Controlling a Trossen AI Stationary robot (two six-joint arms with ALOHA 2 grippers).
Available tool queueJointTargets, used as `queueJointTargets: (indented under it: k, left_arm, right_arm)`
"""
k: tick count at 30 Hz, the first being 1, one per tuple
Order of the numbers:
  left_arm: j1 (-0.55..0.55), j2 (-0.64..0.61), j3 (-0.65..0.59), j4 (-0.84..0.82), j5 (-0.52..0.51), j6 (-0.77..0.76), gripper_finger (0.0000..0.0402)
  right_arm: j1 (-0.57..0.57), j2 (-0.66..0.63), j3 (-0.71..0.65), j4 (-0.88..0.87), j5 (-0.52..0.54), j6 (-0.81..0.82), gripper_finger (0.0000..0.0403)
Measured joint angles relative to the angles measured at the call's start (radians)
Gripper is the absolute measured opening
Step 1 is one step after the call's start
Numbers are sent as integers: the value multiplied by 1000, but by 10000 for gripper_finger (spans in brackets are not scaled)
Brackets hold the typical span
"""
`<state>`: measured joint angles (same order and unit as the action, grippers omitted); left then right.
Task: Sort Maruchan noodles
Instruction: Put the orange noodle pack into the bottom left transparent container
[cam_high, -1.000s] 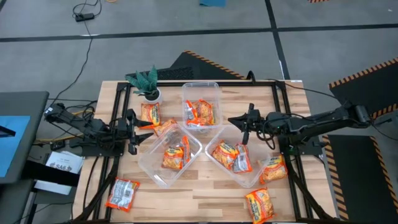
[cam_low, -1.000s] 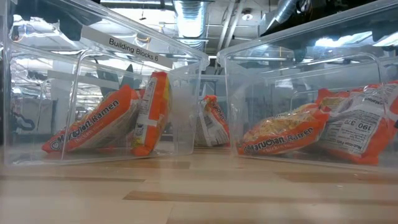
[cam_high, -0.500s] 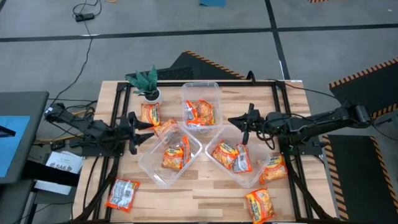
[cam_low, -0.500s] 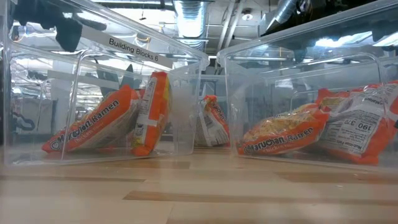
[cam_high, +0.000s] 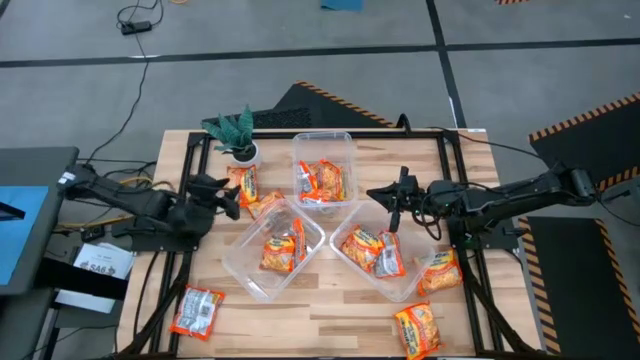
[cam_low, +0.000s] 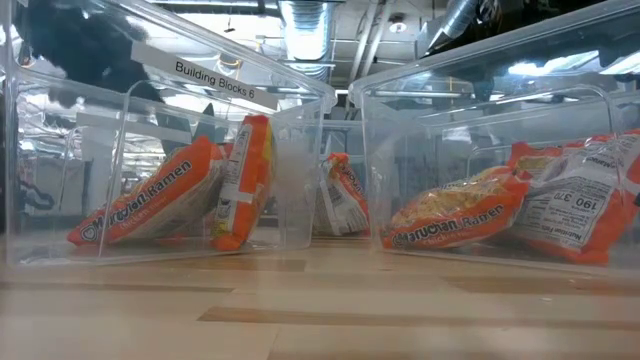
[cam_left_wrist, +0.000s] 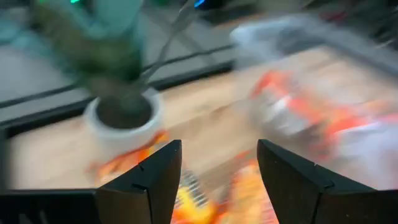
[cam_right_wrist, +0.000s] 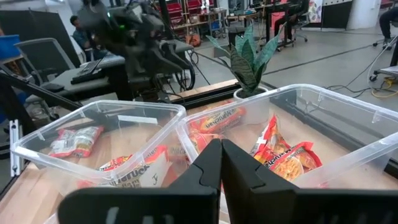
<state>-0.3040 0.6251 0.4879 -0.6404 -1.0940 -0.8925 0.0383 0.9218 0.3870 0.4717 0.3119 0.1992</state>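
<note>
Dark left gripper (cam_high: 232, 197) jaws open above two loose Maruchan noodles (cam_high: 243, 184) packets, just beside the potted plant (cam_high: 235, 135) on the wooden surface (cam_high: 330, 300). Best lowered straight over one packet, clear of the pot, before closing. Right gripper (cam_high: 385, 194), jaws closed and empty, waiting near the back tub (cam_high: 323, 168). More packets in three clear tubs, others loose near the front edge.

Noodle packets (cam_high: 323, 181) in tubs (cam_high: 243, 268), others beside.
</note>
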Motion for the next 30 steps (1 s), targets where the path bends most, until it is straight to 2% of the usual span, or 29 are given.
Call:
queueJointTargets:
  k: [4, 10, 14, 21, 30]
  left_arm:
    - [166, 105, 8, -93, 147, -64, 199]
    - [376, 216, -18, -90, 291, -21, 199]
    - [453, 251, -52, -30, 345, 24, 199]
    - [544, 260, -128, 191, 448, 152, 199]
    - [660, 259, -194, 236, 474, 147, 199]
  right_arm:
    - [0, 0, 0, 0, 0, 3, 33]
    - [0, 0, 0, 0, 0, 3, 33]
    - [0, 14, 1, 1, 0, 5, 33]
    - [-2, 85, 1, 8, 1, 11, 33]
    - [-2, 126, 1, 67, 2, 13, 33]
